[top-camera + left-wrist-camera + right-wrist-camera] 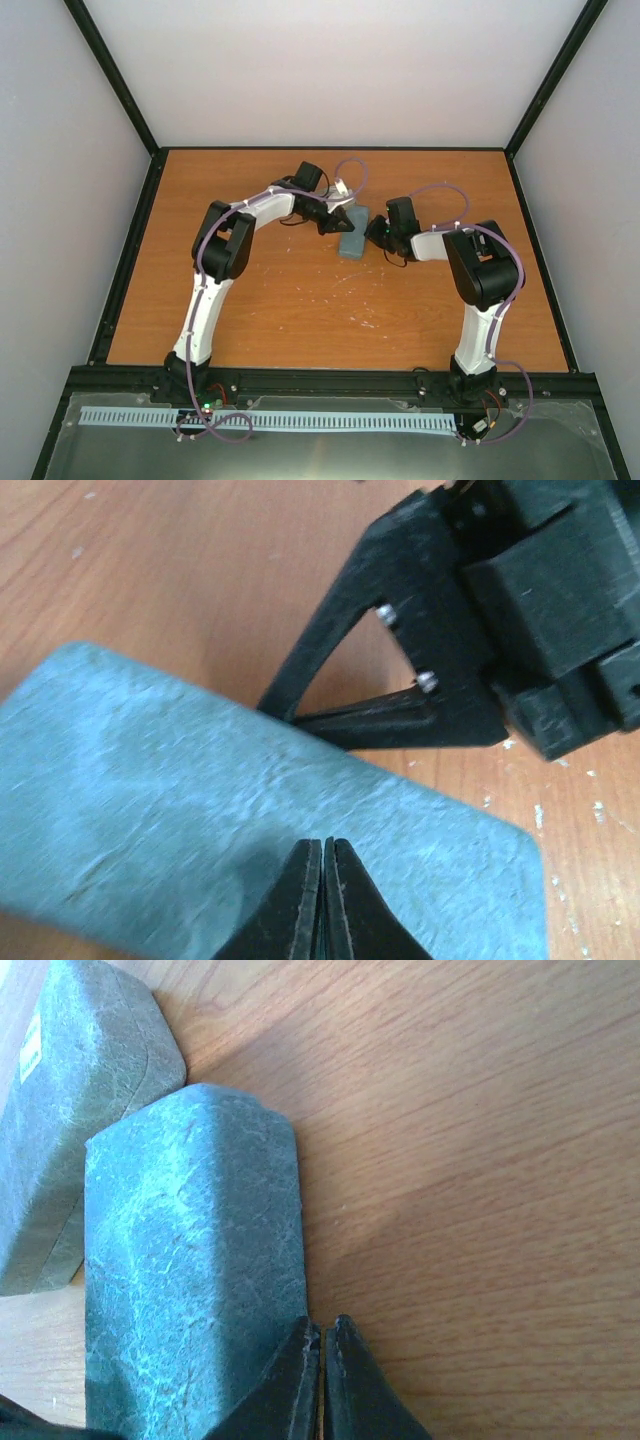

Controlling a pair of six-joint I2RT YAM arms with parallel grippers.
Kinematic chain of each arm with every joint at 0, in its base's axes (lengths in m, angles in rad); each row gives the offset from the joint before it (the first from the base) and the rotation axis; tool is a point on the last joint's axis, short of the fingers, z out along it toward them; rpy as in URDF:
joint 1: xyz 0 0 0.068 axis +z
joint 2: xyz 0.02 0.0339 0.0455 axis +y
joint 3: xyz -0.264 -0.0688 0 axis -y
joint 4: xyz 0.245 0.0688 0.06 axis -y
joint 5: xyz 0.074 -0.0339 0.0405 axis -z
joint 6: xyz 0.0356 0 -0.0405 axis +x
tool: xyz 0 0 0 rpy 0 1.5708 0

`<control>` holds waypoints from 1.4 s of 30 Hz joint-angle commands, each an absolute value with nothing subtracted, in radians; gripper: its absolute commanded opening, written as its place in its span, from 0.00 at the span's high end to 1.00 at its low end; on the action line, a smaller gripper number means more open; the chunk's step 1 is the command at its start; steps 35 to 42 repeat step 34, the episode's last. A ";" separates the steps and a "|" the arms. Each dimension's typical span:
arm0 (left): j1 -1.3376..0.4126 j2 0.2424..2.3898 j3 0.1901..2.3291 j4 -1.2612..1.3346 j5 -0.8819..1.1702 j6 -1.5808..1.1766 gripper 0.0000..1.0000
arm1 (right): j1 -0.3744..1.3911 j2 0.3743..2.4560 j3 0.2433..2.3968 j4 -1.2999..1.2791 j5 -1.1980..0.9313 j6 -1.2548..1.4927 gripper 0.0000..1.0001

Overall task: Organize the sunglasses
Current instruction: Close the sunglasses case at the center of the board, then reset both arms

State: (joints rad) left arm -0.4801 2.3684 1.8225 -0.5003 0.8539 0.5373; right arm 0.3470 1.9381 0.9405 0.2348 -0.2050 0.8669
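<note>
No sunglasses show in any view. A blue-grey oblong case [352, 246] lies mid-table between both arms. My left gripper [331, 226] is at its left side; in the left wrist view the fingertips [322, 842] are shut with nothing between them, right over the case's lid [200, 800]. My right gripper [376, 233] stands at the case's right side. In the right wrist view it [322, 1325] is shut and empty, its tips against the long edge of the case [190, 1260]. The right gripper's black fingers [330, 650] also show in the left wrist view, beyond the case.
A second grey-green case [80, 1090] lies just past the first one, close beside it. The wooden table [300, 300] is enclosed by a black frame and pale walls. Small white specks mark the wood near the front.
</note>
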 commanded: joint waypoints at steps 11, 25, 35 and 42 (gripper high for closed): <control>-0.383 2.056 1.672 -0.499 0.798 0.457 0.49 | 0.263 1.611 0.892 -0.203 -0.016 0.661 0.80; 0.146 1.460 1.250 -0.539 0.512 0.475 0.00 | -0.069 1.220 0.892 -0.628 -0.117 0.378 0.55; 0.199 1.430 1.220 -0.540 0.518 0.438 0.00 | -0.072 1.186 0.879 -0.615 -0.176 0.378 0.54; 0.199 1.430 1.220 -0.540 0.518 0.438 0.00 | -0.072 1.186 0.879 -0.615 -0.176 0.378 0.54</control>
